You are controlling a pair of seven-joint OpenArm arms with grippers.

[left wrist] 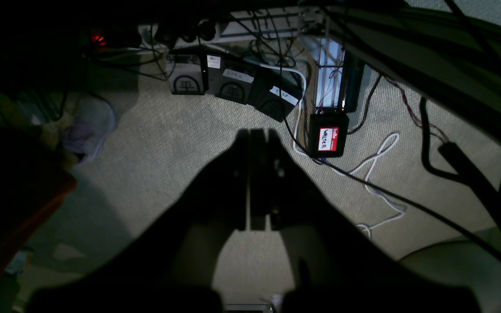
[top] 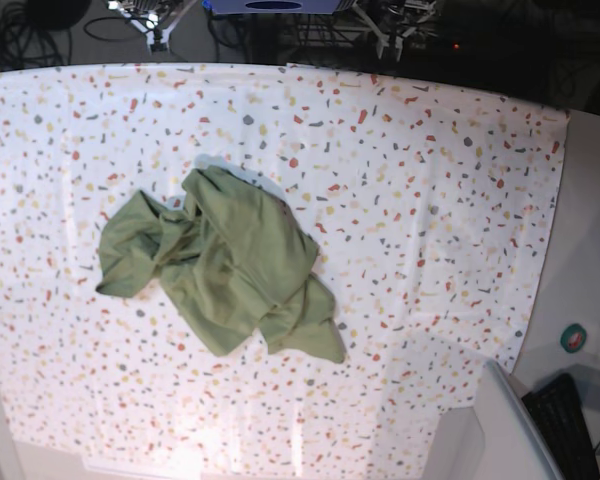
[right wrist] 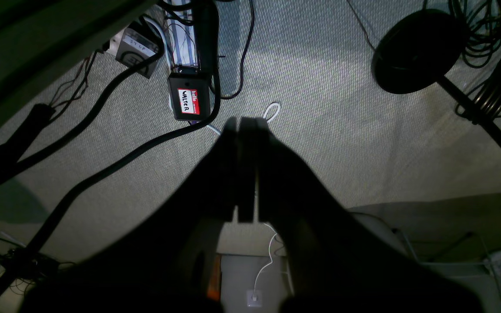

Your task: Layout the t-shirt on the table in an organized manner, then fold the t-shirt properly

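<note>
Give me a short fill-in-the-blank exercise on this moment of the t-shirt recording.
1. The t-shirt lies ____ on the table, not spread flat.
2. The colour of the t-shirt is olive ____.
3. The left end effector and the right end effector both have their jaws ____.
4. Both wrist cameras look down at the ____, where cables run.

Missing words: crumpled; green; shut; floor

— We are seeing the table (top: 430, 180) running off the left and bottom edges, and the t-shirt (top: 225, 265) is bunching over its own sleeves and neckline.

— We are getting both grippers only as dark shapes, left gripper (left wrist: 257, 137), right gripper (right wrist: 246, 124).
</note>
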